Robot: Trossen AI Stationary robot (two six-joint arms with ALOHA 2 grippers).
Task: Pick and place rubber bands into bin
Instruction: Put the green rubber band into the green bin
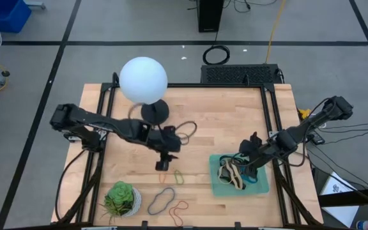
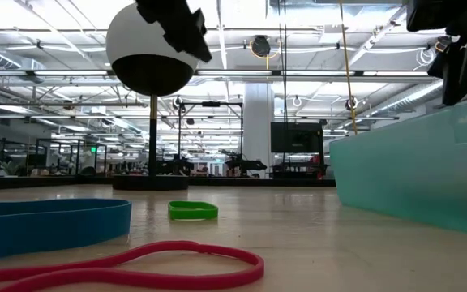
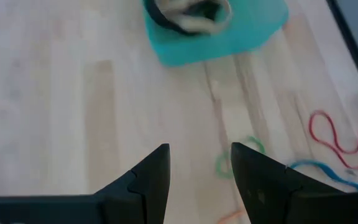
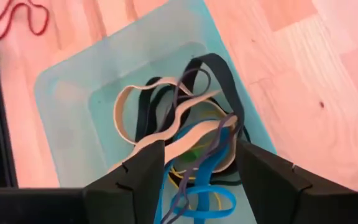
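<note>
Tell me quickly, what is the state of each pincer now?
Left pincer: open, holding nothing, above the table.
Right pincer: open over the bin, rubber bands lying below it.

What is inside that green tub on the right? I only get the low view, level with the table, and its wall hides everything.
Observer: The bin holds a tangle of rubber bands: black, tan, blue and yellow.
Operator: Is an arm near it?
Observer: Yes, the right gripper hangs just above that pile, its fingers apart.
Operator: And the other arm?
Observer: The left gripper is open over bare wood, with a green band lying just past its fingertips.
</note>
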